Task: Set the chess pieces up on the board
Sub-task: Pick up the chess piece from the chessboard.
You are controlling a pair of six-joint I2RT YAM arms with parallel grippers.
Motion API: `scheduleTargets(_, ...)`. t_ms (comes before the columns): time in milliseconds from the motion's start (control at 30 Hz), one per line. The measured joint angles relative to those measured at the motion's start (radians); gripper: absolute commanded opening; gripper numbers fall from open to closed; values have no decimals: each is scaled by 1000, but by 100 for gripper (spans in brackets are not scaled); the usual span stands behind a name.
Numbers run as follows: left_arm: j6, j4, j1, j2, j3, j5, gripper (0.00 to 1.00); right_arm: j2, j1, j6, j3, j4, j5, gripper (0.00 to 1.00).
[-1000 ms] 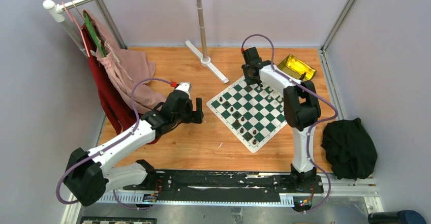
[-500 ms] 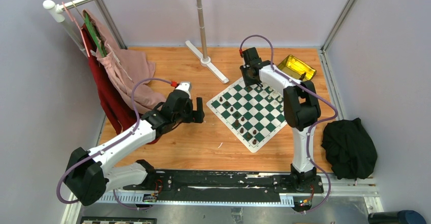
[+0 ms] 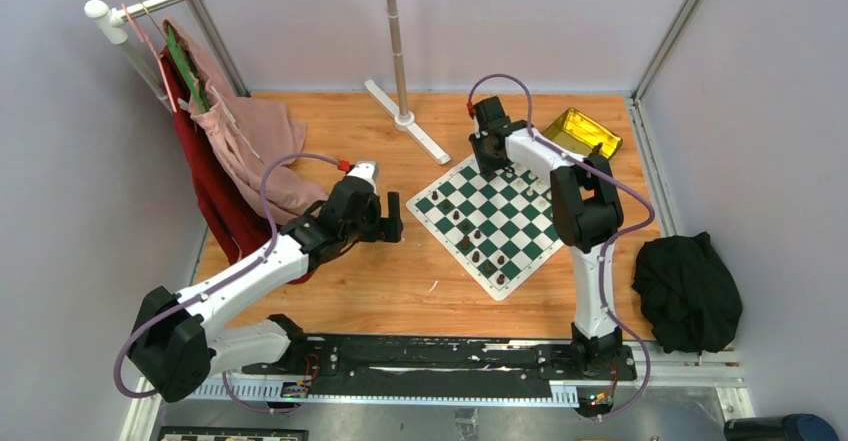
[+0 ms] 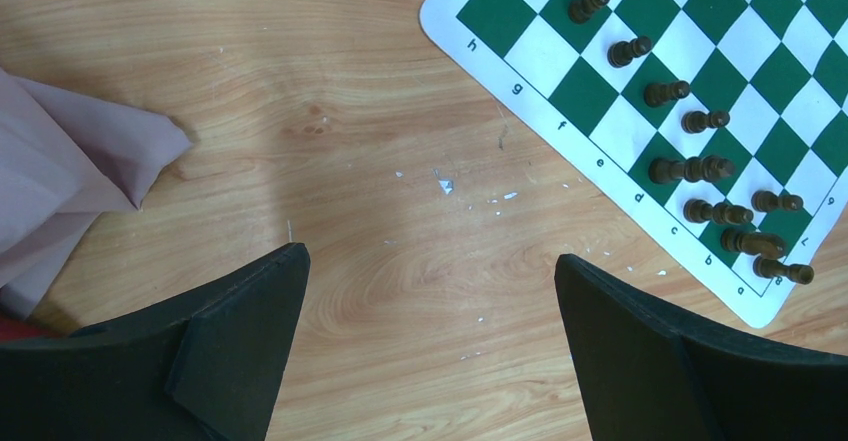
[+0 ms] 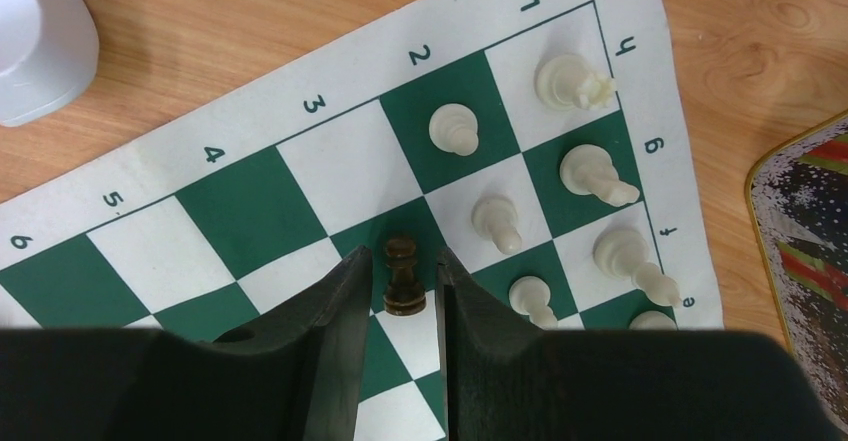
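Note:
The board (image 3: 497, 223) lies at the middle right, also seen in the left wrist view (image 4: 590, 96) and the right wrist view (image 5: 250, 196). My right gripper (image 3: 488, 151) (image 5: 403, 253) is at the board's far corner, part open around a dark brown pawn (image 5: 404, 279) that leans differently from the standing pieces. Several cream pieces (image 5: 577, 79) stand in two rows just to its right. Dark pieces (image 4: 690, 169) (image 3: 476, 236) stand along the board's near-left side. My left gripper (image 3: 392, 229) (image 4: 430, 256) hangs wide open over bare wood left of the board, holding nothing.
A gold tin (image 3: 582, 131) (image 5: 800, 251) sits beyond the board's far right corner. A rack's white foot (image 3: 405, 121) (image 5: 40, 41) stands behind the board. Pink cloth (image 3: 250, 151) (image 4: 60, 161) hangs at the left. A black cloth heap (image 3: 688, 291) lies at the right.
My right gripper has lowered slightly at the board's far corner and its fingers have narrowed a little. The left arm has barely moved.

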Motion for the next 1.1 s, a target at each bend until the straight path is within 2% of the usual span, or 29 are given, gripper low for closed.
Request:
scheduleTargets(467,1,2,0,13,0,0,100,24,0,-3,39,-11,-7,32)
scheduleTargets(800,1,8,0,24,0,1,100,40,0,-5,41,-15,-10,28)
scheduleTargets(933,1,9,0,24,0,2,100,40,0,-5,41,-16,-11,23)
scheduleTargets(1100,1,9,0,24,0,5,100,40,0,-5,41,-17,-18,10)
